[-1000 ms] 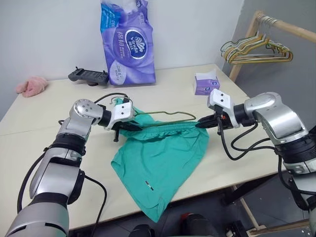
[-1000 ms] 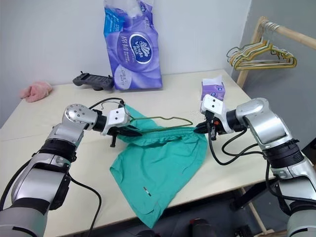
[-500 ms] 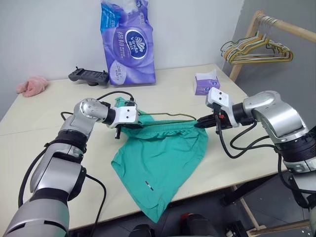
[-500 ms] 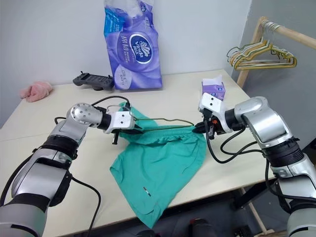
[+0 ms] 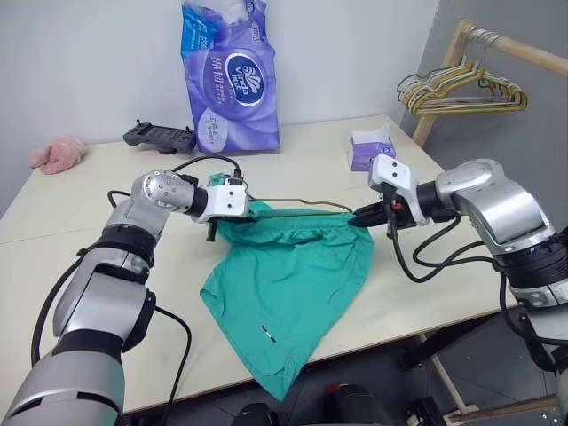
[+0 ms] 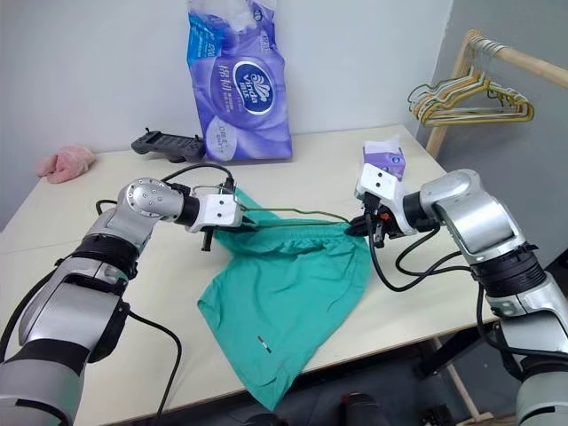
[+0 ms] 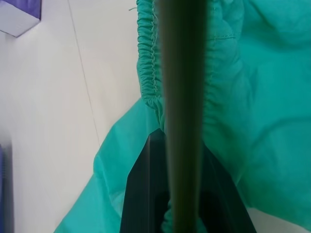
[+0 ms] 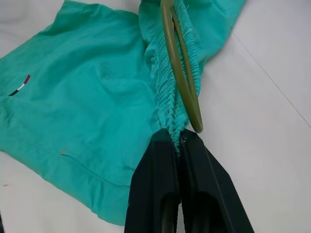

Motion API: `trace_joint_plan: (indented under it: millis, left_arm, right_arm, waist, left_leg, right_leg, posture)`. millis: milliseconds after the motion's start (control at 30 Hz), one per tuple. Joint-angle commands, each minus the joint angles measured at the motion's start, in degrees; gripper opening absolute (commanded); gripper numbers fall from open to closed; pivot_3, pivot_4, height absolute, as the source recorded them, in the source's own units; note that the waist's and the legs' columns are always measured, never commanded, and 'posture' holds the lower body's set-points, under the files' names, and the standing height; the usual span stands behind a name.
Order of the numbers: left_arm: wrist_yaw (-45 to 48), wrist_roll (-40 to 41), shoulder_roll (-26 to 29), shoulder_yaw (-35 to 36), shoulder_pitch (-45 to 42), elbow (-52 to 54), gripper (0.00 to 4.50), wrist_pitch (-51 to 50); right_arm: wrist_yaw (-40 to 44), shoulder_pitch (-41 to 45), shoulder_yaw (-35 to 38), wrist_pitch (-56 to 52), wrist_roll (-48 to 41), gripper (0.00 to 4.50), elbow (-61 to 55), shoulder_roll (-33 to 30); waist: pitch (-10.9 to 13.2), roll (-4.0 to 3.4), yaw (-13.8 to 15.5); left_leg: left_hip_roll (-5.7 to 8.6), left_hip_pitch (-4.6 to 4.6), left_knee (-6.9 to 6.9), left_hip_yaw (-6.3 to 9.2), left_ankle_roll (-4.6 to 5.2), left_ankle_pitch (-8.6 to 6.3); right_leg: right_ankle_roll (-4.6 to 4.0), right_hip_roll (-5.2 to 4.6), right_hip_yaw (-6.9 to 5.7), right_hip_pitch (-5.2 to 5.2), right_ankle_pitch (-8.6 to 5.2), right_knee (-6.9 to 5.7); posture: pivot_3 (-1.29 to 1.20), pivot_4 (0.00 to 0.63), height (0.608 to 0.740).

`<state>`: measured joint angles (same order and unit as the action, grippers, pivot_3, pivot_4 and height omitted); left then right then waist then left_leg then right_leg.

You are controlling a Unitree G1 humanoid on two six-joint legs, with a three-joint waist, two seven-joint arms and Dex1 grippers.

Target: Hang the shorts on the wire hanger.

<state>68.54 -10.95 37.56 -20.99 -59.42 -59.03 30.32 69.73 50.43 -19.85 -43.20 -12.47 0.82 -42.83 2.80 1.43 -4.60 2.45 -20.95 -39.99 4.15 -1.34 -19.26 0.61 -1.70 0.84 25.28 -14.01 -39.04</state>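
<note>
Right wrist view: right hand [image 8: 177,138] clamps shorts [image 8: 87,97] waistband beside wire hanger [image 8: 182,73]

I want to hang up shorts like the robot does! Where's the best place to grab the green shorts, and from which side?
Grab the shorts by the gathered waistband, at its two ends, one from each side. It is the thick, bunched edge, stretched beside the wire hanger. The left gripper and right gripper are each shut on an end, and the legs lie on the table.
</note>
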Motion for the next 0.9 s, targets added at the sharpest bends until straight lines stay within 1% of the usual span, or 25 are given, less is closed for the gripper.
trace_joint_plan:
  millis: [33, 367, 567, 800, 900]
  left_arm:
    - [-0.9, -3.1, 3.7, 0.4, -0.2, -4.1, 0.00, -2.1]
    - [-2.2, -1.5, 3.4, 1.9, -2.0, -6.1, 0.00, -2.9]
    - [-4.0, -1.1, 2.5, 2.2, -3.4, -7.6, 0.00, -2.8]
    - [-1.9, -0.5, 2.1, 2.2, -3.7, -8.0, 0.00, -1.5]
    - [-0.2, 0.2, 1.9, 2.5, -3.7, -8.0, 0.00, -1.0]
  right_arm:
    - [0.1, 0.1, 2.5, 0.1, 1.8, 0.01, 1.2, -4.5]
    - [0.6, -2.1, 2.5, 1.1, 1.9, 0.01, 1.6, -6.5]
    - [0.8, -3.8, 2.4, 2.2, 2.0, 0.01, 2.4, -7.9]
    - [0.3, -3.4, 2.5, 3.5, 2.5, 0.01, 3.8, -8.2]
    - [-0.5, -2.9, 2.5, 4.8, 3.3, 0.01, 6.2, -8.0]
  waist:
    - [0.0, 0.00, 0.0]
    - [0.0, 0.01, 0.2]
    - [0.0, 0.02, 0.4]
    - [0.0, 0.01, 0.5]
    - [0.0, 0.01, 0.5]
  left_leg:
    - [0.00, 0.00, 0.00, 0.00, 0.00, 0.00]
    - [0.01, 0.00, 0.00, -0.02, 0.01, 0.00]
    - [0.01, 0.00, -0.01, -0.03, 0.02, -0.01]
    - [0.01, 0.01, 0.00, -0.03, 0.03, -0.01]
    - [0.01, 0.01, 0.00, -0.03, 0.03, -0.01]
  right_leg:
    - [0.00, 0.00, 0.00, 0.00, 0.00, 0.00]
    - [0.00, 0.00, 0.01, -0.01, 0.00, 0.00]
    - [0.00, 0.00, 0.02, -0.01, 0.00, 0.00]
    - [0.00, 0.00, 0.01, -0.01, 0.00, 0.00]
    - [0.00, 0.00, 0.01, -0.01, 0.00, 0.00]
  posture:
    - [-0.05, 0.035, 0.740]
    - [-0.04, 0.035, 0.740]
    - [-0.05, 0.050, 0.740]
    - [-0.06, 0.052, 0.740]
    - [-0.06, 0.052, 0.740]
